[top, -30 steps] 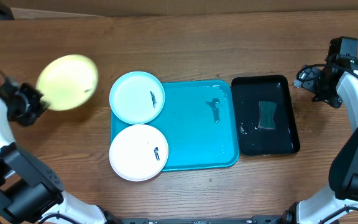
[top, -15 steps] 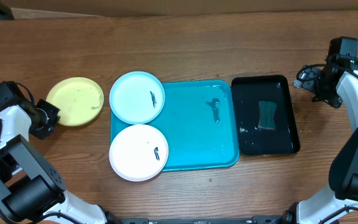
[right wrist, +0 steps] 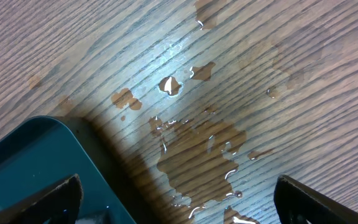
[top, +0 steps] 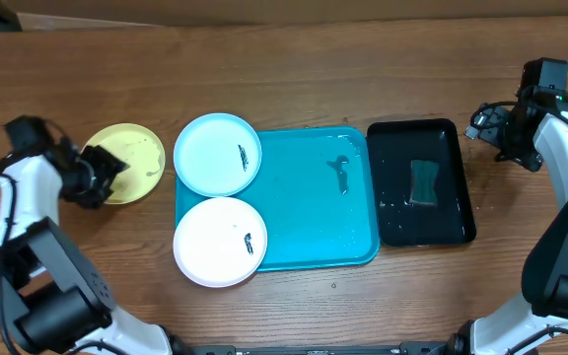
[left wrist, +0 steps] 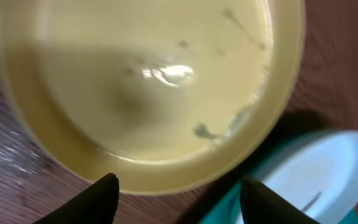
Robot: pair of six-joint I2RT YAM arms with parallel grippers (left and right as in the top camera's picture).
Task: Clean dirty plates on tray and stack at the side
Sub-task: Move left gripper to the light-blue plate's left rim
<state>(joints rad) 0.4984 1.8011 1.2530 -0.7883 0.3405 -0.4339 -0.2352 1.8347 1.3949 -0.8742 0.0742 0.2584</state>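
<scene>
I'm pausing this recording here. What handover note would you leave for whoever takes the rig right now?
Left tool: open, empty, at the rim of the yellow-green plate.
Right tool: open, empty, over wet wood beside the black tray.
Done: the yellow-green plate lies on the table left of the turquoise tray, with faint marks showing on it.
Left: the pale blue plate and white plate, both smeared, sit at the tray's left side. Clean and stack them. The sponge lies in the black tray.

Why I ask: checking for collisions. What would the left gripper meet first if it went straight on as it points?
Most likely the yellow-green plate: its near rim lies right ahead of the left gripper and its open jaws, though depth is unclear.
</scene>
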